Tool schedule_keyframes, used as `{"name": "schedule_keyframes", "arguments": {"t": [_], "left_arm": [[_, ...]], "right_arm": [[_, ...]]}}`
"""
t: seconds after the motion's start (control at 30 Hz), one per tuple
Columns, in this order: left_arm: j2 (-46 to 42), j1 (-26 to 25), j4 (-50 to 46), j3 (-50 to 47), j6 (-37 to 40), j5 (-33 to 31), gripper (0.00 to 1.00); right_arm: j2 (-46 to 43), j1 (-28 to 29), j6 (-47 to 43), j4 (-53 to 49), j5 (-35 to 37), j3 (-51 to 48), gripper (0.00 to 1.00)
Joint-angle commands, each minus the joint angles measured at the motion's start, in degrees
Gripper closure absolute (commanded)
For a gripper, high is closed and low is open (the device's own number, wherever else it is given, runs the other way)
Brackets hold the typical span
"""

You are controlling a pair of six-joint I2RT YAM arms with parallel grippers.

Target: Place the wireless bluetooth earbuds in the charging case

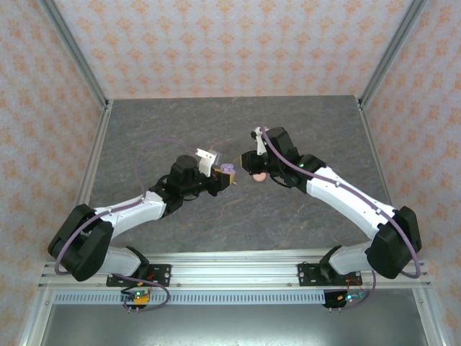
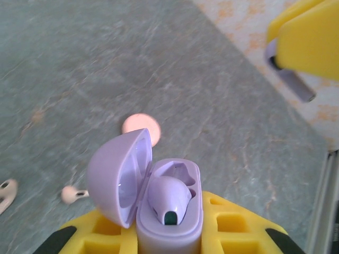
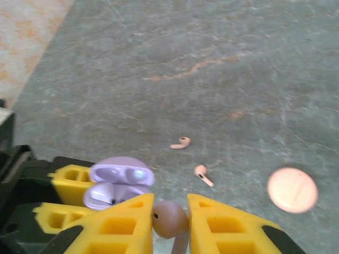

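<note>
Top external view: left gripper (image 1: 222,180) clamps an open lilac case (image 1: 228,169), with one lilac earbud (image 2: 168,197) seated inside. Just right of it, right gripper (image 3: 169,211) pinches a second earbud (image 3: 170,219). Two pink earbuds (image 3: 180,143) (image 3: 203,174) and a pink case (image 3: 292,189) lie on the table (image 3: 222,63).

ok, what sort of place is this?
Probably a lab robot cell: wallpapered panels in metal framing, a grey stone-look tabletop, and two arms bolted to a rail at its near edge.

My count:
Two pink buds (image 3: 180,143) (image 3: 203,175), seemingly two lilac buds (image 2: 168,197) (image 3: 169,218), one lilac case (image 2: 169,237), one pink case (image 3: 292,190).
</note>
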Motion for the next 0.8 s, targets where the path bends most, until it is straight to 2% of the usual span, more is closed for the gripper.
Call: {"name": "schedule_keyframes", "arguments": {"t": [0.0, 0.2, 0.47, 0.77], "left_arm": [[-1.72, -0.47, -5.22, 1.65, 2.39, -5.29, 1.00], [-2.89, -0.45, -7.45, 1.56, 3.28, -7.59, 1.00], [-2.85, -0.44, -7.90, 1.37, 3.54, -8.13, 1.00], [-2.72, -0.44, -7.93, 1.29, 3.55, -8.01, 1.00]], "right_arm": [[2.00, -1.97, 1.50, -3.65, 3.32, -1.69, 0.79], [5.63, -3.59, 2.72, -5.37, 4.94, -4.49, 0.79], [8.52, -9.59, 4.53, -7.50, 9.17, -8.40, 0.79], [18.05, -14.60, 1.37, -9.77, 10.76, -6.10, 0.79]]}}
